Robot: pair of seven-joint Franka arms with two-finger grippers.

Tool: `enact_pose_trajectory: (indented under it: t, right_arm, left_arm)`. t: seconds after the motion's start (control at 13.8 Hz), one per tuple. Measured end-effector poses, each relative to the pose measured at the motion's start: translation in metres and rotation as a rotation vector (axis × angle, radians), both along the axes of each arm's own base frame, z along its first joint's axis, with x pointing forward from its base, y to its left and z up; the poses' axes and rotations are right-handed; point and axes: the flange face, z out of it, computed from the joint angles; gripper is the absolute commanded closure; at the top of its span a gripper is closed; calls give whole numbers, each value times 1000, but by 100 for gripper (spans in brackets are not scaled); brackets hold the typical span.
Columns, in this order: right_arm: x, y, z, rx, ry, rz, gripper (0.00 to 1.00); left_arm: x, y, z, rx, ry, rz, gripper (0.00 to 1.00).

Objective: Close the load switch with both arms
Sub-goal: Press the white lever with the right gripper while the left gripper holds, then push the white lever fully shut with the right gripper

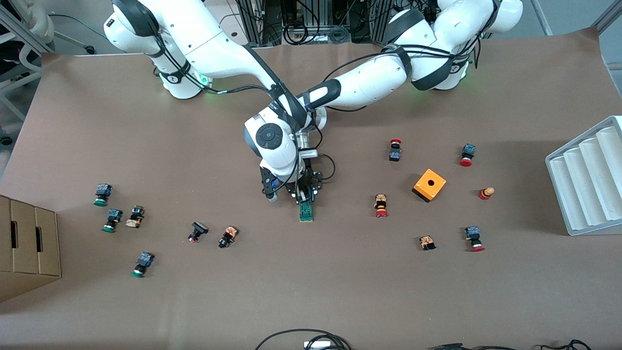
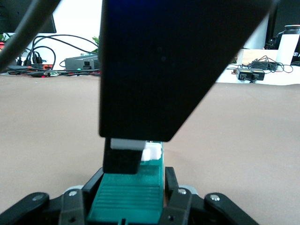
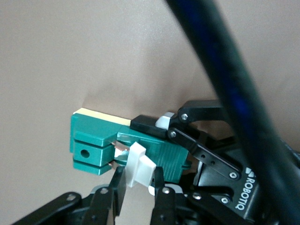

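Observation:
The load switch [image 1: 306, 212], a slim green bar, lies on the brown table near its middle. My left gripper [image 1: 306, 194] is shut on the end of the bar toward the robots. In the left wrist view the left gripper [image 2: 132, 182] has its fingers pressed on both sides of the ribbed green body [image 2: 136, 197]. My right gripper [image 1: 297, 191] is beside it over the same end. In the right wrist view the right gripper [image 3: 138, 183] is part open around the switch's small white block [image 3: 140, 164], which sticks out from the green body [image 3: 91, 140]. The right gripper's black finger [image 2: 122, 161] stands next to the white block [image 2: 153, 151].
An orange box with a hole [image 1: 429, 184] and several red-capped push buttons [image 1: 381, 205] lie toward the left arm's end. Green-capped buttons [image 1: 102, 194] and a cardboard box [image 1: 26, 248] are at the right arm's end. A white ridged tray [image 1: 588, 180] stands at the table edge.

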Motion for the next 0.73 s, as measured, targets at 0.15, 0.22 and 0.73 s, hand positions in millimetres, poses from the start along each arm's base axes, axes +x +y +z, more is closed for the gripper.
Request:
enact_pose_trajectory:
  t: [0.15, 0.22, 0.73]
  right_arm:
    - [1, 0, 3, 2, 1, -1, 71]
    - [3, 1, 5, 3, 1, -1, 71]
    - [29, -1, 26, 35, -44, -26, 71]
  left_arm:
    - [0, 0, 0, 0, 0, 0, 44]
    - [0, 0, 0, 0, 0, 0, 44]
    - [0, 0, 0, 1, 0, -1, 44]
